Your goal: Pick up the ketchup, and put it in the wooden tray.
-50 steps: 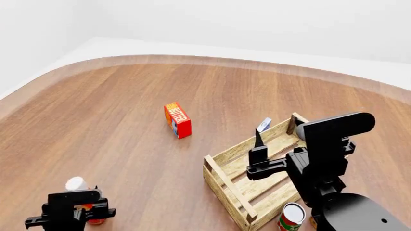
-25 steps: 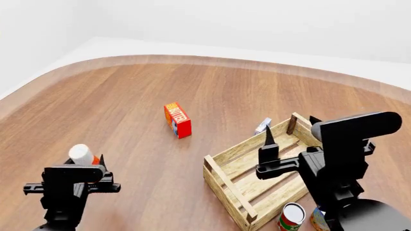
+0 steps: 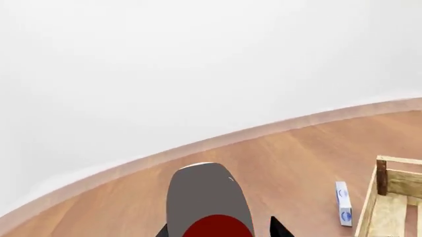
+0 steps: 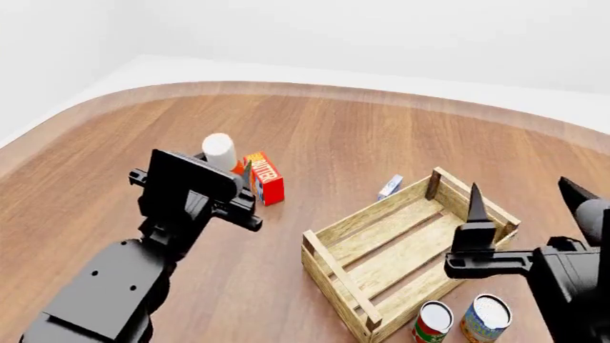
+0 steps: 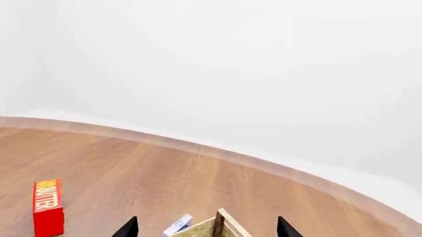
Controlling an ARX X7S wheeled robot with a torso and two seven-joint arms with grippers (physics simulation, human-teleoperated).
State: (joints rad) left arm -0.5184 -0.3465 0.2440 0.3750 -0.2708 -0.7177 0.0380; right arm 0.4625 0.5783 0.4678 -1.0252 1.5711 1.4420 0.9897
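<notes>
The left hand (image 4: 238,187) grips the ketchup (image 4: 220,151), lifted above the tabletop (image 4: 381,136) centre. It should carry it level over the wooden tray (image 4: 336,237) before lowering. The right hand (image 4: 522,214) hangs open.

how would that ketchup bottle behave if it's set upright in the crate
The ketchup in the left claw looks tall and narrow, so it would probably tip easily. The crate has a slatted floor with gaps, so standing it may be unsteady. Its rounded body would likely roll if it toppled.
</notes>
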